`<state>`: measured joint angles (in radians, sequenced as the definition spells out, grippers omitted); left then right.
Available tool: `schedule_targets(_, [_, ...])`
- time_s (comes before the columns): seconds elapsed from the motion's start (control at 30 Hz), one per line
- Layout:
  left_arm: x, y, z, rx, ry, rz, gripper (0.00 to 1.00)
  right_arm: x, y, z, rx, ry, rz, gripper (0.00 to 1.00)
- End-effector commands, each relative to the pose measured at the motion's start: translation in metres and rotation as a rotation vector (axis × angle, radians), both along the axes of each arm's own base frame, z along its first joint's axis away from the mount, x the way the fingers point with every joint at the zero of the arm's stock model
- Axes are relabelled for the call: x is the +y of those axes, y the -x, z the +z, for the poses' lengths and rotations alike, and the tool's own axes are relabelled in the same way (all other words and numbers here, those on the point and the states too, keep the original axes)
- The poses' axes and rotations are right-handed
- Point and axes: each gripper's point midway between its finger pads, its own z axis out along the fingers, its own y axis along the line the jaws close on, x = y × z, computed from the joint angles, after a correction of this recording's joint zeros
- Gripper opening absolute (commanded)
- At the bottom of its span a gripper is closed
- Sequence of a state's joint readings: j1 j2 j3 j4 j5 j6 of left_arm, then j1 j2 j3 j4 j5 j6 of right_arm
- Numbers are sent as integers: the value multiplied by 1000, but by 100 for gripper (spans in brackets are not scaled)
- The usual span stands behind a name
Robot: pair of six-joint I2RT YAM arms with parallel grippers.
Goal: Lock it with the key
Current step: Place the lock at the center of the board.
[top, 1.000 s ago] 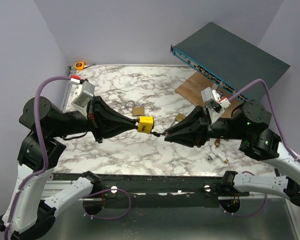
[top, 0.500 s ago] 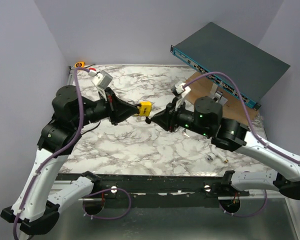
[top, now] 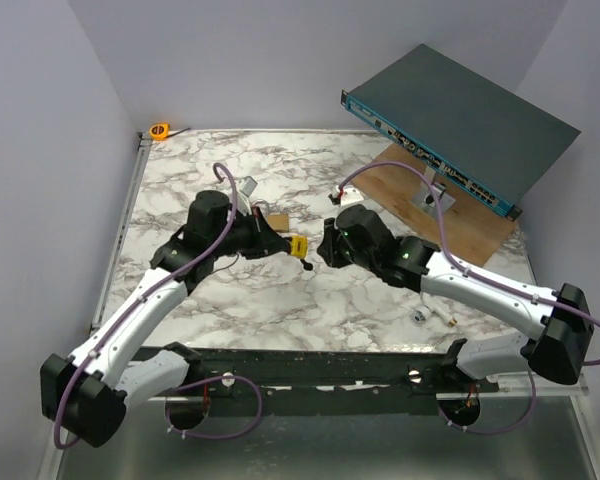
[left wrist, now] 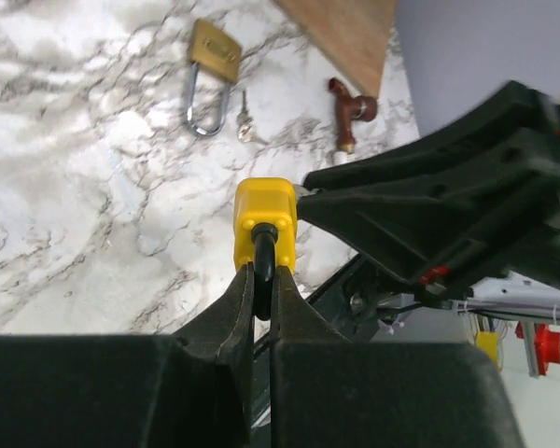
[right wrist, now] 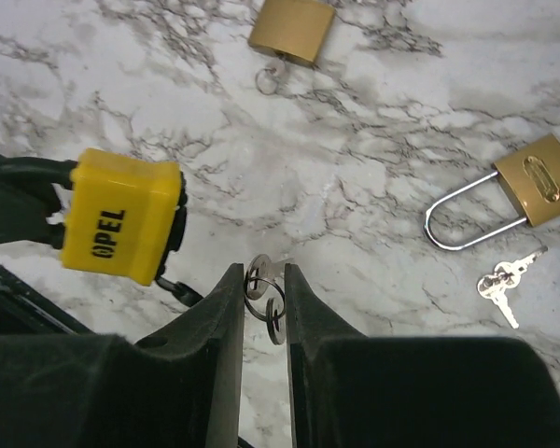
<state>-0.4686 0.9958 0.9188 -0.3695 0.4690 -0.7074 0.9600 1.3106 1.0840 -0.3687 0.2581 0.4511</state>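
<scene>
A white marble surface [top: 230, 300] with grey veins sits between pale purple walls. Closest in, the two arms lean toward each other over the middle. The left gripper [left wrist: 263, 280] is clamped tight on the black loop of the yellow padlock [left wrist: 264, 213] and holds it up off the surface, likely so the lock stays steady. The right gripper [right wrist: 264, 271] is pinched on the key [right wrist: 264, 285] with its ring. The key is just beside the lock and not in it yet, so it needs lining up with the hole.

A bit farther off lie a brass padlock [right wrist: 539, 191], its small keys [right wrist: 499, 280] and a second brass padlock [right wrist: 292, 31]. At the back are a wooden board [top: 460, 215], a blue-grey box [top: 470, 110] and an orange tape measure [top: 160, 130].
</scene>
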Motion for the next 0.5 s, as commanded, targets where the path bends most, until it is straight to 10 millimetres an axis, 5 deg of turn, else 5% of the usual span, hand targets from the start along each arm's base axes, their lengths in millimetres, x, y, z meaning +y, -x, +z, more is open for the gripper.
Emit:
schedule_targets(0.0, [-21, -19, -15, 15, 101, -3, 0, -11, -6, -30, 45, 30, -89, 1])
schedule_targets(0.23, [-41, -20, -89, 160, 92, -41, 0, -21, -2, -84, 133, 96, -134, 1])
schedule_targets(0.47, [-58, -16, -138, 269, 103, -75, 0, -24, 3, -123, 185, 141, -148, 1])
